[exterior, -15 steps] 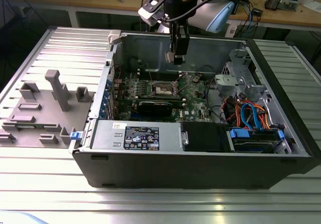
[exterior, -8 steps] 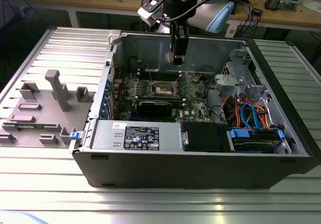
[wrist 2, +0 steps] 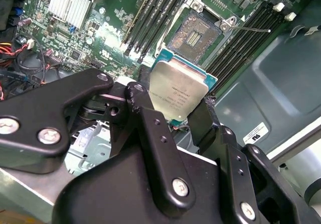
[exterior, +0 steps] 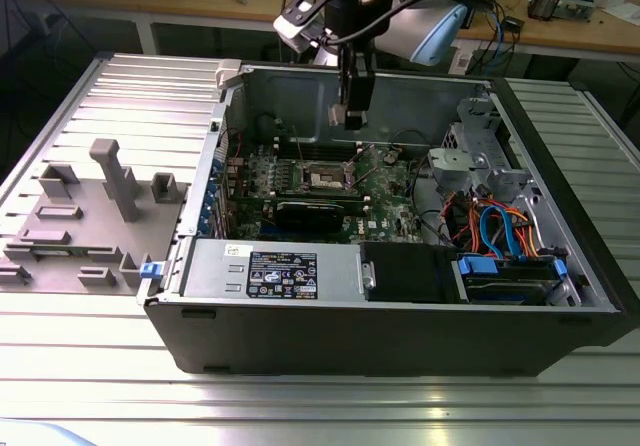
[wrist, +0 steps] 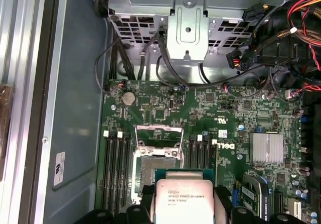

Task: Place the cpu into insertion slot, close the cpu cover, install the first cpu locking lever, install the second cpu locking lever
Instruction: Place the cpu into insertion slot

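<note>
Work stands at the first step, as we judge it. In the exterior view the gripper (exterior: 353,116) hangs inside the open computer case (exterior: 400,336), above the green board (exterior: 385,191) and its insertion slot (exterior: 328,176). The case lies on a ribbed metal table (exterior: 560,406), with a grey plastic fixture (exterior: 90,216) at the exterior view's left and a wooden workbench (exterior: 200,1) strewn with cables behind.

In the second wrist view we see the black fingers (wrist 2: 150,128) clamped on the cpu (wrist 2: 178,88), held clear above the board. The slot lies bare.

In the first wrist view the cpu cover (wrist: 159,133) stands flipped open beside the slot. We take it that nothing is seated yet. Placing, closing and both locking levers (wrist 2: 251,29) remain.
</note>
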You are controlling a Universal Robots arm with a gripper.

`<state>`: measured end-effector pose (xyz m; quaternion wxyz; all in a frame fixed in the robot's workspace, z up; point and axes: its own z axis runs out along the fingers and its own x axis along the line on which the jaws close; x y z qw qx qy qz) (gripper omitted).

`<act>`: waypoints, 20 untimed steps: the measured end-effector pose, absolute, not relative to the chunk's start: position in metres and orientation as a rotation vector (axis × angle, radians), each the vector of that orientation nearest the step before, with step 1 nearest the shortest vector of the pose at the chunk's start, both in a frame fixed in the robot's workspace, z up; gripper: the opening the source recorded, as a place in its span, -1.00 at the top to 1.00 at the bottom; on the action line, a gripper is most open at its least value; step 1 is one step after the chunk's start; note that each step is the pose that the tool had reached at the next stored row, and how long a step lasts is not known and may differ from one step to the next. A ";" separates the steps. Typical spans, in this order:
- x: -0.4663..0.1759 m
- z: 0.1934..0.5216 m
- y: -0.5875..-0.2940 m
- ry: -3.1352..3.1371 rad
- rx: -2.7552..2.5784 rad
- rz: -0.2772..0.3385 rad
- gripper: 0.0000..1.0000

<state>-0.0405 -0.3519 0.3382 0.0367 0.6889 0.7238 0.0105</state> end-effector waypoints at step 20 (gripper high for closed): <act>-0.043 0.337 -0.351 2.218 2.119 0.032 -0.08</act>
